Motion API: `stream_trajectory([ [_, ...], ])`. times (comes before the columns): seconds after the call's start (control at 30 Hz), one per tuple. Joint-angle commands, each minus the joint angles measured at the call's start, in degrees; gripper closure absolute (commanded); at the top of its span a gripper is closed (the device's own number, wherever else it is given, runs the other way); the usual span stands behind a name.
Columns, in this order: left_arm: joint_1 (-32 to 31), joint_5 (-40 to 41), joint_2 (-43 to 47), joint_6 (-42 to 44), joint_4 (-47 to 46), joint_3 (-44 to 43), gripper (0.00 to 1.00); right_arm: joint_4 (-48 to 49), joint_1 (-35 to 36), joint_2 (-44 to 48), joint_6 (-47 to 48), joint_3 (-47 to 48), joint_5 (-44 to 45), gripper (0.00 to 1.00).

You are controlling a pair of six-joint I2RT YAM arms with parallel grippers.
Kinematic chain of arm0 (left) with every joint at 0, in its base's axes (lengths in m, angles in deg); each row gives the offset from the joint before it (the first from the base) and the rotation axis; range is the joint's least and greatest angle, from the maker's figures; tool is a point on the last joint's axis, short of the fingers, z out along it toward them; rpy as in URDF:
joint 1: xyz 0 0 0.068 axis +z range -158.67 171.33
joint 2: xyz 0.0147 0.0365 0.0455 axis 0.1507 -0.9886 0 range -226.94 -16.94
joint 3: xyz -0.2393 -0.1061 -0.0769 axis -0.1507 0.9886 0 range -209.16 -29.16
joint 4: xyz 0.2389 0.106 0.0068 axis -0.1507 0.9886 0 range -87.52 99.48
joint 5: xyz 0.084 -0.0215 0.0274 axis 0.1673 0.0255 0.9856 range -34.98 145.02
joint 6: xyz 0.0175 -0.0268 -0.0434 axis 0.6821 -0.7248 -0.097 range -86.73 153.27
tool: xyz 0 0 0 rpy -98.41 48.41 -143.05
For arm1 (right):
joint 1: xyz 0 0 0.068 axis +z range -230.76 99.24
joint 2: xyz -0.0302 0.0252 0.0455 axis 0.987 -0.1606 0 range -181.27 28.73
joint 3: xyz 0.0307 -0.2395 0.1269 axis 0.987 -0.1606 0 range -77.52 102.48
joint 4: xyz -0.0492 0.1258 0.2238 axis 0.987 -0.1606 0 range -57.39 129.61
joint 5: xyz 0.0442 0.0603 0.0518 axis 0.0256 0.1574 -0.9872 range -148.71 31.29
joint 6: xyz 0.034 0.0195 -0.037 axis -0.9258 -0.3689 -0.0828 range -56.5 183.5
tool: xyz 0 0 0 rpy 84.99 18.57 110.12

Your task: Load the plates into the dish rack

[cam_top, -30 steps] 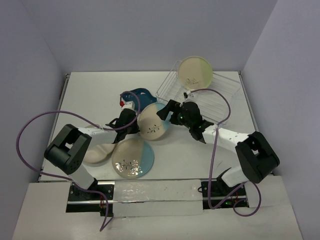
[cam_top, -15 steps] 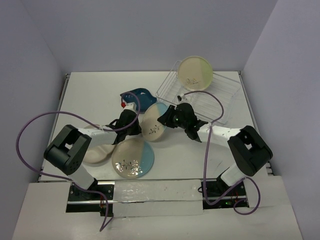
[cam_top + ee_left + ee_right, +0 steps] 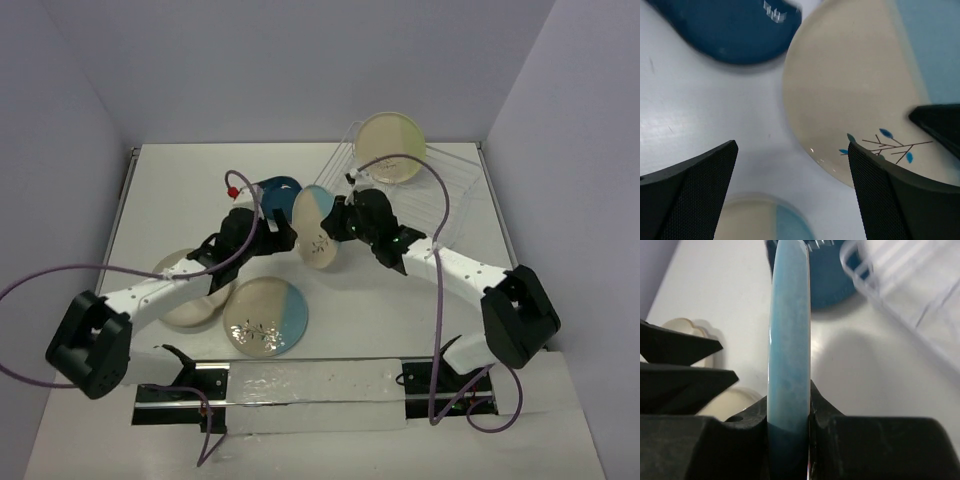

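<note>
**Plate Clamped On Edge Beside Rack: Current State**

1. The white table (image 3: 180, 190) carries all items.
2. The white wire dish rack (image 3: 455, 185) sits at the far right of the table. One cream and pale-green round plate (image 3: 390, 147) stands upright at its far left end.
3. A second plate, the flat cream and pale-blue round plate (image 3: 265, 316), lies near the front edge, sprig motif facing up.
4. The cream divided plate (image 3: 180, 305) lies to its left, partly under the left arm.
5. The dark blue leaf-shaped dish (image 3: 275, 190) lies behind the left arm. A small white marking on it is too blurred to read.
6. The raised cream and pale-blue round plate (image 3: 318, 228) is clear of the table, on edge, blue half uppermost, outside the rack and near its left side.
7. The right gripper (image 3: 789, 405) is clamped on this plate's blue rim, one finger on each face.
8. The left gripper (image 3: 283, 235) has its jaws spread wide and grips nothing; it sits just beside the raised plate's cream face.
</note>
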Motion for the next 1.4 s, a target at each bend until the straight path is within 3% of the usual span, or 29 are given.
stream_trajectory([
  [0.0,0.70,8.45,8.75,1.40,3.47,-4.56,0.01,5.98,-0.41,9.64,19.55,12.58,-1.38,1.00],
  [0.27,6.27,11.65,14.83,-0.51,8.30,-1.21,0.01,-5.84,-11.76,10.27,45.91,25.71,-17.18,1.00],
  [0.43,7.80,13.09,17.39,0.42,8.78,1.33,0.01,-27.47,-21.71,-2.81,61.74,46.21,-22.48,1.00],
  [0.63,8.74,14.30,16.18,2.37,9.31,0.05,0.01,-39.88,-26.98,-12.20,79.57,56.82,-27.49,1.00],
  [0.8,9.62,13.82,13.54,3.67,8.50,-1.51,0.01,-48.68,-30.36,-22.92,82.27,69.70,-28.58,1.00],
  [1.03,10.28,11.76,8.64,4.74,7.13,-3.79,0.01,-49.28,-31.06,-29.57,83.70,72.36,-26.86,1.00],
  [1.37,11.20,9.75,3.72,5.25,6.32,-5.89,0.01,-45.42,-31.04,-35.39,78.10,75.80,-25.07,1.00],
])
